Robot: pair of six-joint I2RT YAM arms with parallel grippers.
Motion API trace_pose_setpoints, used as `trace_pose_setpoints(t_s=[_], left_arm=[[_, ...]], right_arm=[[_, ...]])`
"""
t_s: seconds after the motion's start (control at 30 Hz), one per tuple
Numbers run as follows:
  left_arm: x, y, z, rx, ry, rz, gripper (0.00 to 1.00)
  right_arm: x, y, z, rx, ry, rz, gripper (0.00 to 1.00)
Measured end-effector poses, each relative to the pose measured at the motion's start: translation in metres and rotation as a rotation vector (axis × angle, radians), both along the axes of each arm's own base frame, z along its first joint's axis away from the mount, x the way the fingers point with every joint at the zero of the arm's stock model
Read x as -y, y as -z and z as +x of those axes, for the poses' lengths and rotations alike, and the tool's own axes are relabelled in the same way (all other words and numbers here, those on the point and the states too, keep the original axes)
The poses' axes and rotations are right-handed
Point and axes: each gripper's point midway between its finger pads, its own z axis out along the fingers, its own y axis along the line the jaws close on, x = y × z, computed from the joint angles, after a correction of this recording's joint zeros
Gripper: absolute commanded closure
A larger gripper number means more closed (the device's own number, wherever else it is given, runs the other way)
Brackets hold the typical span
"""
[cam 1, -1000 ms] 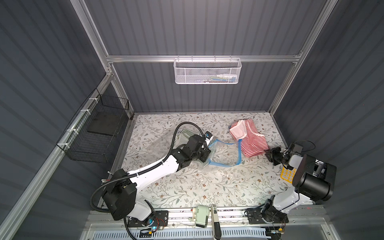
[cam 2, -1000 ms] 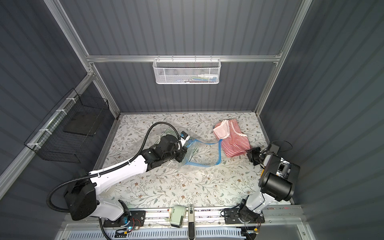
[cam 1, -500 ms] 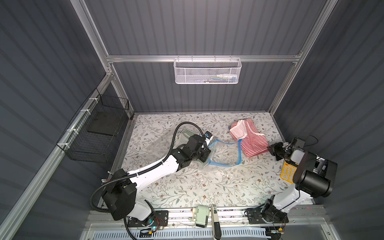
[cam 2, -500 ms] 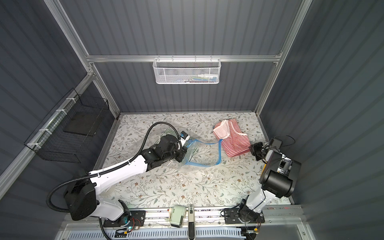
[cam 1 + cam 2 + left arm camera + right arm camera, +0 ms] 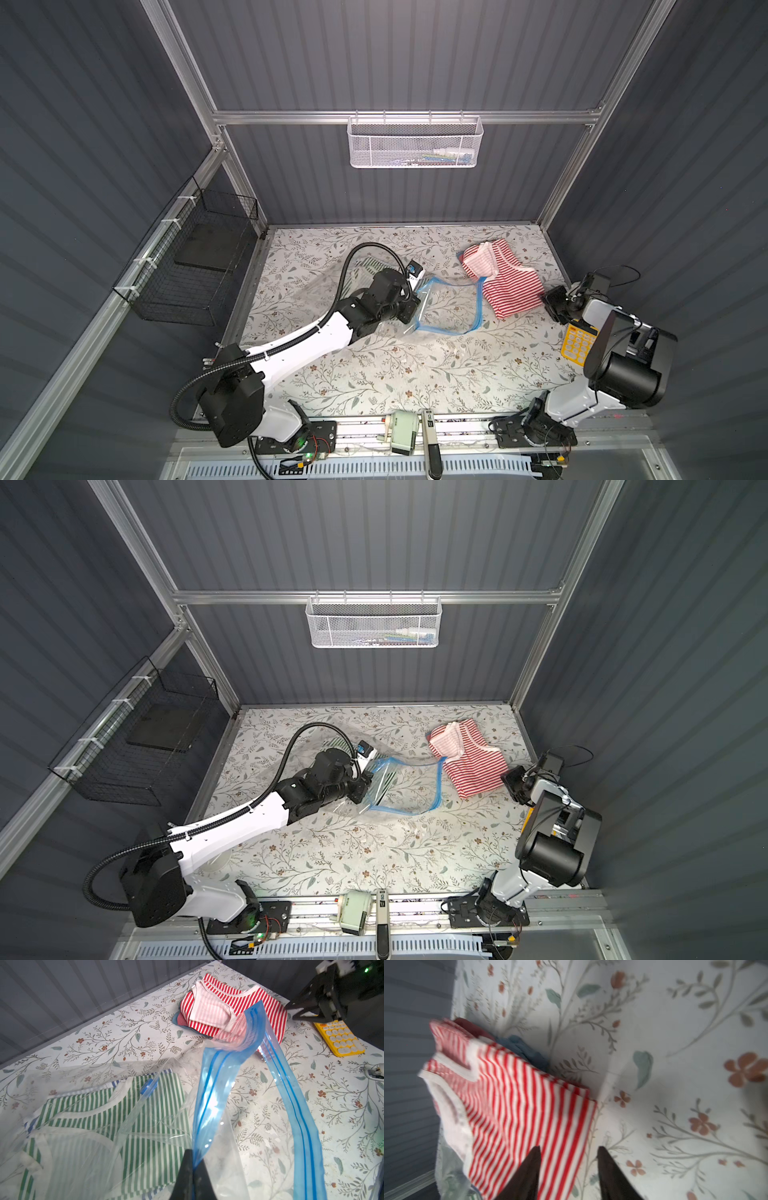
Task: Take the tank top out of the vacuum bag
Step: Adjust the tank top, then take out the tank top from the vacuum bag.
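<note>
The vacuum bag (image 5: 446, 305) (image 5: 405, 787) lies mid-table, clear with a blue zip strip (image 5: 220, 1076) and a round blue valve cap (image 5: 148, 1087). Its mouth gapes toward the right. My left gripper (image 5: 192, 1159) (image 5: 411, 309) is shut on the zip edge and holds it up. A green-striped tank top (image 5: 87, 1109) lies inside the bag. A red-striped tank top (image 5: 509, 291) (image 5: 218, 1012) (image 5: 519, 1101) lies outside, just past the bag's mouth. My right gripper (image 5: 569, 1149) (image 5: 550, 303) stands open at that top's right edge, holding nothing.
Blue and dark red cloth (image 5: 525, 1047) lies under the red-striped top. A yellow keypad (image 5: 579, 343) (image 5: 338, 1036) sits near the right arm. A white mesh basket (image 5: 415, 141) hangs on the back wall, and a black wire basket (image 5: 195, 270) on the left wall.
My right gripper has shifted slightly toward the back beside the red-striped top, and its jaws now stand apart. The left arm has drawn back slightly to the left, and the bag has barely moved.
</note>
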Motion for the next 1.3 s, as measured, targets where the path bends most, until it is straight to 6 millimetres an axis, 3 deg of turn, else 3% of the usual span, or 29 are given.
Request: trace_pose_setpoints(t_s=[0.07,0.13,0.27,0.37,0.43,0.63,0.77,0.9,1.3], left_arm=[[-0.003,-0.006,-0.003,0.009,-0.001,-0.01,1.0],[-0.006,-0.009,-0.004,0.014,-0.004,-0.019,1.0],[-0.006,-0.012,-0.005,0.013,-0.01,-0.032,1.0],[-0.006,-0.012,-0.006,0.008,-0.01,-0.035,1.0],[-0.006,-0.012,-0.006,0.005,-0.008,-0.037,1.0],[-0.004,-0.013,-0.009,-0.01,0.009,-0.038,1.0],[-0.001,-0.017,-0.01,-0.013,0.017,-0.051,1.0],[-0.001,-0.017,-0.011,-0.025,0.014,-0.061,1.0],[0.001,-0.018,-0.012,-0.049,0.01,-0.084,1.0]], right_arm=[[-0.002,-0.002,-0.007,-0.007,0.004,-0.012,0.39],[-0.004,-0.019,-0.014,0.019,0.011,-0.034,0.39],[-0.016,-0.079,-0.021,0.166,-0.003,-0.105,0.39],[-0.041,-0.106,-0.03,0.26,-0.054,-0.117,0.36],[-0.061,-0.11,-0.04,0.289,-0.096,-0.097,0.35],[-0.119,-0.093,-0.079,0.303,-0.197,0.031,0.22],[-0.146,-0.109,-0.091,0.37,-0.254,0.08,0.1],[-0.167,-0.129,-0.099,0.44,-0.305,0.117,0.04],[-0.243,-0.16,-0.127,0.484,-0.517,0.284,0.08]])
